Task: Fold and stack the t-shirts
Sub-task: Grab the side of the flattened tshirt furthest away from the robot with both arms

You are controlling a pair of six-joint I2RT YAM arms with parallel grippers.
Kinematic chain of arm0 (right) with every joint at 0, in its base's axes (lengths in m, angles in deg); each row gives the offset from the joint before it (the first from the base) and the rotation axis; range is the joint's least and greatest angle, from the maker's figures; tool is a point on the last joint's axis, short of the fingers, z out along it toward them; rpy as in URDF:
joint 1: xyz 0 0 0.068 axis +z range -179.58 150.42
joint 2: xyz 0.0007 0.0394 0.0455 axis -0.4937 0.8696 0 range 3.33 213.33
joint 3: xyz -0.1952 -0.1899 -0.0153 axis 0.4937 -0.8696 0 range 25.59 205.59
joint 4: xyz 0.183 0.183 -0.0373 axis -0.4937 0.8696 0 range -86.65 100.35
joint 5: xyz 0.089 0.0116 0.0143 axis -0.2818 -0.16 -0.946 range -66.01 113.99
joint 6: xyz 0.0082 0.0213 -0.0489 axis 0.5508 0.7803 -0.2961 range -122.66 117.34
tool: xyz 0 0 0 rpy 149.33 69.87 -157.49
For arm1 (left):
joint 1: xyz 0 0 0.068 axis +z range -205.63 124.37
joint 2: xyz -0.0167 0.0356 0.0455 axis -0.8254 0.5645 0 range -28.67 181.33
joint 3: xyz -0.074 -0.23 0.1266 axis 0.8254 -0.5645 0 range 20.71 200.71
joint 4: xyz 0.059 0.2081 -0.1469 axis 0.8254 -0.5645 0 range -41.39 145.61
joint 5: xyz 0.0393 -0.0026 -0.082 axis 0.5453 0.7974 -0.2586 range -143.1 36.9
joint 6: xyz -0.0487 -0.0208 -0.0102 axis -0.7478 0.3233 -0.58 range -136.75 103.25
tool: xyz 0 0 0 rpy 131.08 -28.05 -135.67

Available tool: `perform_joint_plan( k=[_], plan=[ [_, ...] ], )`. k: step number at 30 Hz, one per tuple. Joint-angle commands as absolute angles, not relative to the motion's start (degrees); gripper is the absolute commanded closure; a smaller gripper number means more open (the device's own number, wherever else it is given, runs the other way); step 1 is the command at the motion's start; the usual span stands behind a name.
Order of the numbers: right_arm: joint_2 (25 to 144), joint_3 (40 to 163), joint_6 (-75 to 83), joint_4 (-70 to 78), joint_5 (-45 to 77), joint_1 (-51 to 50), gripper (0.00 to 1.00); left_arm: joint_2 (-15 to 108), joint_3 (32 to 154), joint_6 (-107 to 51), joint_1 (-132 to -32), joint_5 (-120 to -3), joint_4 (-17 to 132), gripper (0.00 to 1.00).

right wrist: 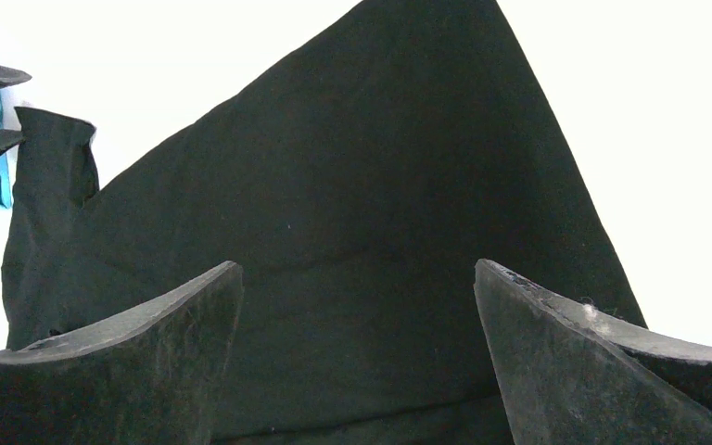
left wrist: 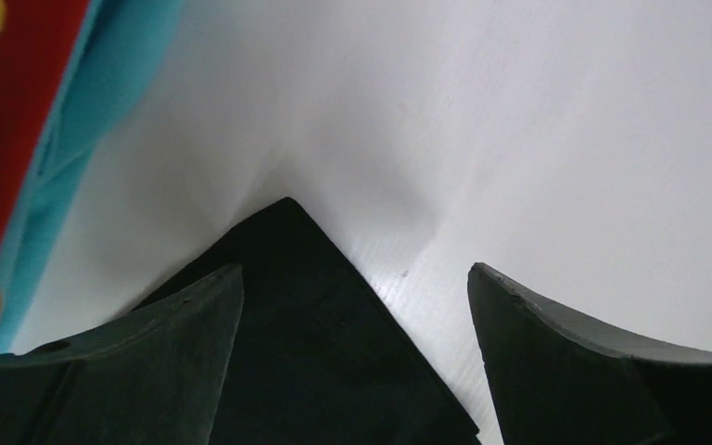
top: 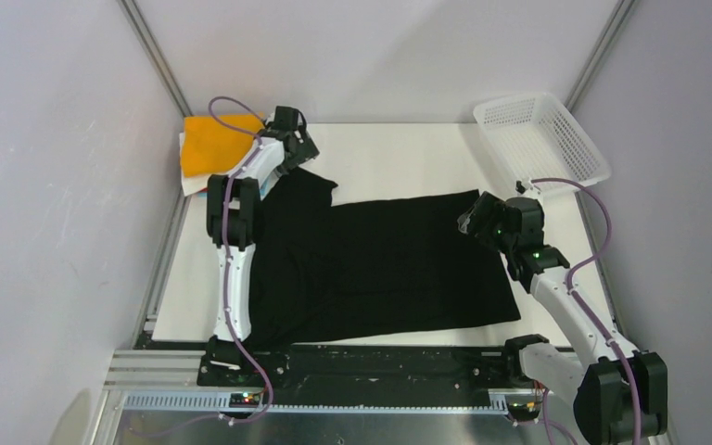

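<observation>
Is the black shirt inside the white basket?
No, the black shirt lies spread on the table, apart from the white basket.

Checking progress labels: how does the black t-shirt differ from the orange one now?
The black t-shirt lies spread out; the orange t-shirt is folded compactly. The black t-shirt rests directly on the table; the orange t-shirt tops a pile in the far left corner. The black t-shirt covers far more area than the orange t-shirt. Both are plain cloth.

left arm [top: 232, 241] stretched far forward, right arm [top: 575, 306] bent inward; left fingers [left wrist: 167, 324] and right fingers [right wrist: 575, 362] spread wide.
</observation>
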State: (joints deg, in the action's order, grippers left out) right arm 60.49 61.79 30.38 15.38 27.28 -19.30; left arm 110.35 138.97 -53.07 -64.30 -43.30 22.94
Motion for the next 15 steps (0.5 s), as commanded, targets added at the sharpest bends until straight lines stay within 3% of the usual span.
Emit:
perform_joint_plan(
  k=[1,15],
  plan=[
    [61.01,63.02,29.24,13.54,26.33,-19.75,0.01,110.46,140.12,-57.06,-63.64,-46.67,22.76,0.05],
    [59.72,62.81,29.62,14.71,25.92,-20.06,0.01,103.58,127.95,-57.67,-64.37,-46.57,19.14,0.24]
  ],
)
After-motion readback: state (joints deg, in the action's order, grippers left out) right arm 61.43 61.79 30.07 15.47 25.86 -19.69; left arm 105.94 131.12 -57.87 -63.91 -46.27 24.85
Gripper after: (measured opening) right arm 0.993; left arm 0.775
